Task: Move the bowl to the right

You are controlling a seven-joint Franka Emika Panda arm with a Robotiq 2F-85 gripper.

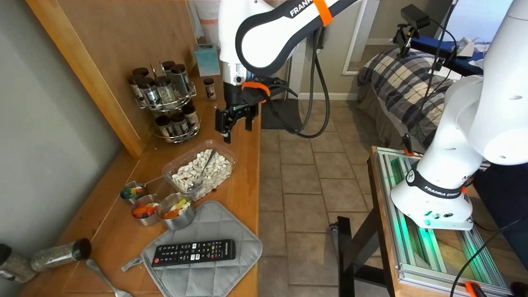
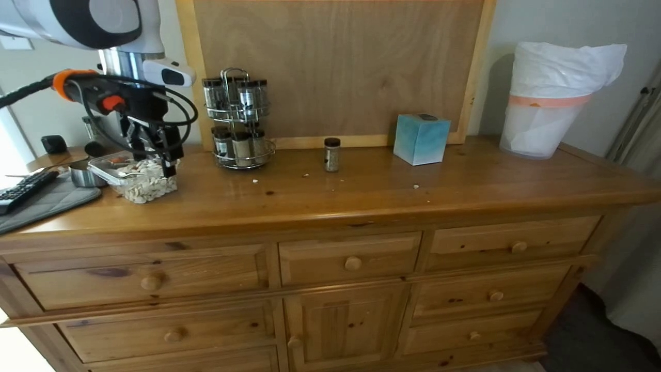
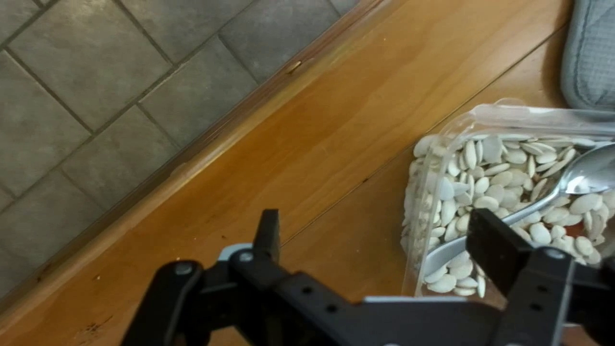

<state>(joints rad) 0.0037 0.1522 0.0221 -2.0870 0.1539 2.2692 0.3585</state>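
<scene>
Wooden table [image 2: 361,191], upright board [image 2: 341,67] along its back edge, tiled floor [image 1: 297,198] beyond the front edge. The bowl [image 3: 533,120] is clear plastic, holding pale seeds [image 3: 499,178] and a spoon [image 3: 588,173]. It sits toward the table's left end, nearer the front edge than the back; potholder [image 1: 218,222] just beside it, cups [image 1: 178,218] on its side toward the back left corner.

The gripper [image 3: 379,235] is spread wide, nothing pinched. Wrist view: the bowl wall that faces roughly the front right corner lies between the fingers, one over the seeds, one outside. Height of the tips above the rim: hard to tell.

Step in hand, my reading: lining up to pinch that wall. Keep the wall midway, lower straight, let the inner finger press into the seeds only slightly, close softly; thin plastic will probably flex. The spoon's handle end reaches this wall, so offset the grip to avoid trapping it. Then slide or lift low, level, parallel to the front edge toward the right end, passing in front of the lone jar [image 2: 332,156]. A tilt would likely spill seeds.
</scene>
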